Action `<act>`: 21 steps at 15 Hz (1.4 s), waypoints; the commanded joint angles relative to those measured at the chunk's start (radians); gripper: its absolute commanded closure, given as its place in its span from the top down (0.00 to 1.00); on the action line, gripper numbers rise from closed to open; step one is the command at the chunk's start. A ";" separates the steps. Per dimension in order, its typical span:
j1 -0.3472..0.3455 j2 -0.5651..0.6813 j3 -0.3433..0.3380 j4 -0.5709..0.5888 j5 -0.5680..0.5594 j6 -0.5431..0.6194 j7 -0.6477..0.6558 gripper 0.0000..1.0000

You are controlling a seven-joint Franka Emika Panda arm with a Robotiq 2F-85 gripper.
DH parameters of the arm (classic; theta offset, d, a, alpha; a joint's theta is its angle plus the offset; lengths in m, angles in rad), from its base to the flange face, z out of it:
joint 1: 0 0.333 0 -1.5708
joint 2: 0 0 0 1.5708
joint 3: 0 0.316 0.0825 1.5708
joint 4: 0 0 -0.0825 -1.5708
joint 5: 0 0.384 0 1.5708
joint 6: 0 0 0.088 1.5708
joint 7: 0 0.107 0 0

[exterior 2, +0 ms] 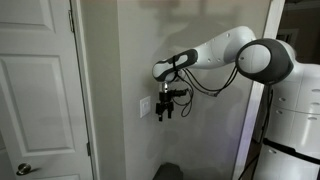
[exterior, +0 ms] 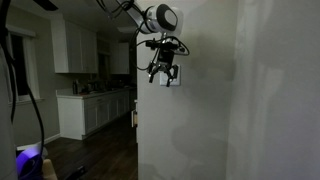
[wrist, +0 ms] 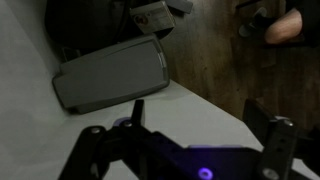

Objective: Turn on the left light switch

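A small white double wall plate (exterior 2: 148, 106) sits on the pale wall. In the wrist view it shows as a grey-white rectangle (wrist: 110, 75), too dim to tell the left light switch from its right-hand twin. My gripper (exterior 2: 165, 108) hangs close to the wall just beside the plate, fingers pointing down. In an exterior view the gripper (exterior: 163, 74) covers part of the plate (exterior: 173, 81). In the wrist view the two fingers (wrist: 205, 125) stand wide apart with bare wall between them and hold nothing.
A white panel door (exterior 2: 40, 80) with a knob (exterior 2: 22, 168) stands beside the wall. The wall's outer corner (exterior: 137, 110) borders a dim kitchen with white cabinets (exterior: 95, 110). The robot's white body (exterior 2: 295, 110) stands close by.
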 commanded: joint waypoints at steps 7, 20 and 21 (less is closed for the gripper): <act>-0.026 -0.193 -0.008 -0.194 0.014 0.207 -0.126 1.00; 0.038 -0.313 -0.068 -0.361 0.152 0.555 -0.277 0.28; 0.044 -0.303 -0.064 -0.359 0.154 0.582 -0.276 0.20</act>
